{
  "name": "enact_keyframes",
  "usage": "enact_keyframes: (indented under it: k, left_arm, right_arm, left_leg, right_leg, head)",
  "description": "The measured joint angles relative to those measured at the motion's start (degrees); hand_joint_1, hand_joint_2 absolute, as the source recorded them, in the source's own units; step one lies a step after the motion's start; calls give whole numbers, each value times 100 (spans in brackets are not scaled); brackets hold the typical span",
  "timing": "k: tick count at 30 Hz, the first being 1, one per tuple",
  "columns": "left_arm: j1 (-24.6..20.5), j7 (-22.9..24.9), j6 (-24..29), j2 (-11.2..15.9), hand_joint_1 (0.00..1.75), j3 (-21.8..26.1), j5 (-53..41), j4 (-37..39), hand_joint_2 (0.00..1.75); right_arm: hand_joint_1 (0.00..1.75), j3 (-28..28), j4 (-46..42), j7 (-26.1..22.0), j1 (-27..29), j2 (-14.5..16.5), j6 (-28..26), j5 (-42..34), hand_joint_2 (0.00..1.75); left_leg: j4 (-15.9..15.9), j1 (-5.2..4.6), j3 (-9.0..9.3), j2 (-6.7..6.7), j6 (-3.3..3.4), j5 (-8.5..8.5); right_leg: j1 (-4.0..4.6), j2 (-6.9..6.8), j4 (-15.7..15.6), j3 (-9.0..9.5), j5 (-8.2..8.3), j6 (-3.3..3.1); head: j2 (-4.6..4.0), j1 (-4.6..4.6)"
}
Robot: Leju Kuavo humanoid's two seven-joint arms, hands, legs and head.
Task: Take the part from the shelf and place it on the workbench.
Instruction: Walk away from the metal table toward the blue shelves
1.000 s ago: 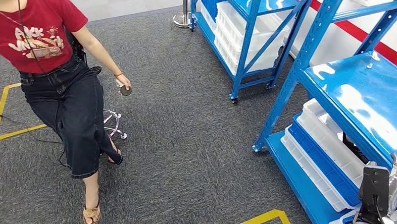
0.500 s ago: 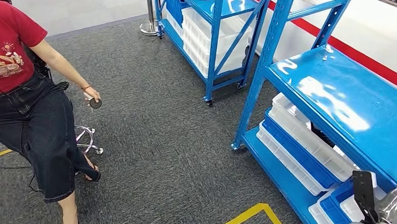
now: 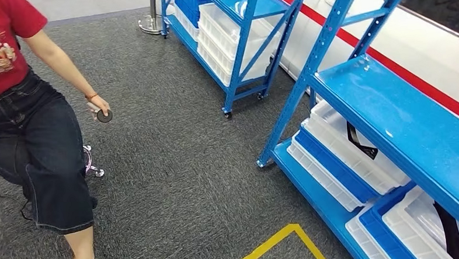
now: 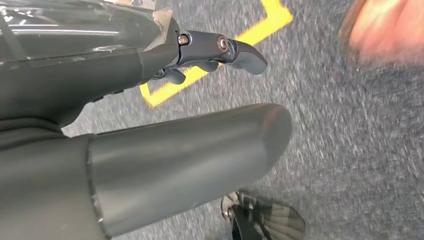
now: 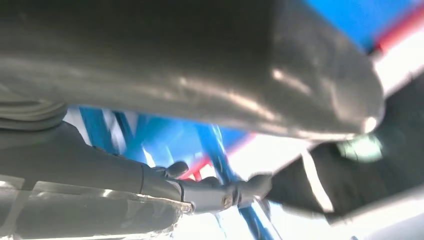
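A warehouse-style storeroom or industrial test floor: blue steel shelving racks [image 3: 329, 49] stand in a row along a white wall with a red stripe [image 3: 412, 78], their lower levels stacked with white and blue plastic storage bins [image 3: 339, 160]. Grey commercial carpet [image 3: 182, 166] carries yellow floor-marking tape [image 3: 273, 244], a stanchion base [image 3: 151, 25] stands at the far end, and a person in a red T-shirt [image 3: 16, 115] waits nearby.
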Motion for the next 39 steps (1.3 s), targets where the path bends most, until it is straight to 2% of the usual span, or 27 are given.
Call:
enact_keyframes:
  k: [1,2,3,5,6,7,8,9,10,12,13,14,15,17,19,22,24,26,27,29,30,31,33,35,36,38,39]
  left_arm:
    - [3,12,1,-42,0,2,-12,8,0]
    - [4,25,0,-89,0,3,-25,19,0]
    - [4,41,1,-130,0,3,-37,33,0]
    - [21,61,41,-155,0,4,-57,54,0]
    - [30,52,83,-138,0,8,-65,57,0]
    - [33,16,124,-111,0,12,-69,57,0]
    - [24,-53,143,-68,0,16,-55,55,0]
    - [18,-142,110,-9,0,22,-30,53,0]
    - [11,-246,53,64,0,26,1,49,0]
    - [2,-406,16,207,0,38,71,24,0]
    - [-2,-455,51,262,0,56,127,8,0]
    - [-6,-463,106,295,0,83,192,-7,0]
    - [-1,-425,169,310,0,114,254,-16,0]
    - [53,-241,347,194,0,175,339,23,0]
    - [193,47,586,4,0,235,369,97,0]
    - [381,346,794,-137,0,342,366,135,0]
    - [406,448,872,-122,0,372,330,100,0]
    - [437,666,1006,-68,0,372,246,56,0]
    - [446,772,1086,-37,0,371,221,36,0]
    - [425,846,1212,6,0,377,227,-8,0]
    - [394,816,1284,7,0,381,237,-24,0]
    - [362,723,1391,-30,0,385,251,-33,0]
    - [240,291,1615,-133,0,383,265,-46,0]
    - [73,-181,1638,-189,0,373,315,-81,0]
    - [-16,-287,1596,-185,0,366,339,-114,0]
    - [-169,-338,1545,-120,0,354,382,-193,0]
    - [-220,-348,1538,-77,0,349,395,-232,0]
  right_arm:
    - [0,-124,-491,189,80,-120,150,62,0]
    - [0,-270,-938,282,133,-271,319,56,0]
    - [0,-420,-1307,333,165,-439,562,-48,0]
    - [0,-664,-1817,453,156,-640,1433,-499,0]
    - [0,-706,-1919,490,128,-653,1902,-715,0]
    - [0,-689,-1933,495,92,-605,2271,-892,0]
    - [0,-612,-1891,466,55,-528,2475,-1005,0]
    - [0,-491,-1820,421,22,-441,2571,-1087,0]
    - [0,-343,-1720,407,-23,-345,2554,-1171,0]
    - [0,-38,-1397,563,-211,-198,2150,-1156,0]
    - [0,98,-1118,692,-349,-123,1764,-1120,0]
    - [0,204,-780,810,-496,-63,1370,-1114,0]
    - [0,288,-411,904,-627,-5,1024,-1135,0]
    - [0,368,220,974,-802,-50,561,-1255,0]
    - [0,375,674,916,-904,-183,220,-1281,0]
    - [0,354,1319,782,-944,-103,-31,-1295,0]
    - [0,370,1734,924,-950,136,-42,-1265,0]
    - [0,399,2111,1429,-951,429,-77,-1161,0]
    - [0,413,2252,1677,-917,537,-105,-1079,0]
    - [0,434,2429,1876,-791,652,-111,-978,0]
    - [0,429,2466,1803,-731,654,-96,-1002,44]
    - [0,411,2484,1646,-682,636,-31,-1061,87]
    - [0,374,2413,932,-617,525,357,-1074,175]
    - [0,430,2246,-18,-776,450,878,-828,175]
    - [0,512,2148,-282,-926,457,1023,-688,175]
    - [0,708,1997,-208,-1162,545,1097,-564,175]
    - [0,786,1940,-38,-1210,596,1109,-567,131]
  left_leg:
    - [9,-85,5,83,20,-3]
    - [0,-163,-7,143,68,-13]
    - [-17,-216,-28,191,109,-16]
    - [-136,-256,-42,280,234,12]
    - [-221,-230,-20,279,355,46]
    - [-319,-221,18,244,575,72]
    - [-376,-223,40,190,844,81]
    - [-365,-228,26,111,1118,58]
    - [-284,-259,-13,71,1324,4]
    - [2,-266,-127,-10,1450,-150]
    - [120,-250,-160,-58,1435,-218]
    - [223,-217,-172,-104,1362,-276]
    - [344,-167,-181,-152,1213,-338]
    - [736,-2,-358,-208,719,-515]
    - [1041,136,-617,-225,378,-620]
    - [1090,304,-880,-280,275,-577]
    - [1025,321,-862,-351,268,-619]
    - [898,249,-647,-384,276,-673]
    - [804,197,-475,-390,271,-693]
    - [581,71,-24,-423,290,-756]
    - [471,27,242,-446,299,-822]
    - [381,-3,469,-477,311,-920]
    - [302,-130,795,-572,370,-1201]
    - [182,-310,988,-569,617,-1408]
    - [74,-360,1102,-509,771,-1441]
    - [-42,-446,1240,-465,960,-1431]
    - [44,-488,1225,-475,964,-1440]
  right_leg:
    - [192,-96,-368,231,89,-277]
    - [332,-192,-710,408,136,-474]
    - [384,-258,-920,477,136,-589]
    - [397,-224,-1239,549,182,-552]
    - [259,-166,-1399,627,269,-494]
    - [130,-128,-1595,742,380,-401]
    - [-21,-125,-1766,853,489,-213]
    - [-183,-141,-1891,943,565,90]
    - [-245,-159,-1948,981,593,506]
    - [-367,-173,-1929,1032,556,1402]
    - [-390,-182,-1873,1057,514,1698]
    - [-394,-207,-1775,1075,462,1866]
    - [-376,-264,-1610,1071,392,1943]
    - [-229,-425,-1059,838,247,2126]
    - [-128,-534,-562,508,119,2269]
    - [-177,-459,-253,227,-47,2344]
    - [-327,-301,346,-154,-114,2343]
    - [-453,-242,1255,-879,-116,2268]
    - [-426,-230,1596,-1302,-45,2204]
    - [-184,-133,1622,-1908,422,2040]
    - [5,-60,1291,-2006,819,1919]
    - [237,29,820,-2009,1271,1744]
    - [633,159,-466,-1660,1937,1281]
    - [687,248,-1247,-1298,2053,848]
    - [615,294,-1434,-1171,2015,716]
    - [510,368,-1579,-1017,1968,580]
    - [459,369,-1677,-915,1942,478]
  head:
    - [0,-44]
    - [1,-71]
    - [1,-94]
    - [1,-67]
    - [1,-44]
    - [1,-38]
    - [0,-34]
    - [-1,-44]
    - [-1,-67]
    - [0,-103]
    - [0,-111]
    - [0,-118]
    - [0,-119]
    - [-3,-174]
    - [-5,43]
    - [-3,310]
    - [-2,556]
    - [-2,777]
    - [-2,762]
    - [-2,685]
    - [-3,647]
    - [-4,600]
    - [-5,624]
    - [-5,612]
    - [-5,573]
    - [-3,415]
    - [-3,397]
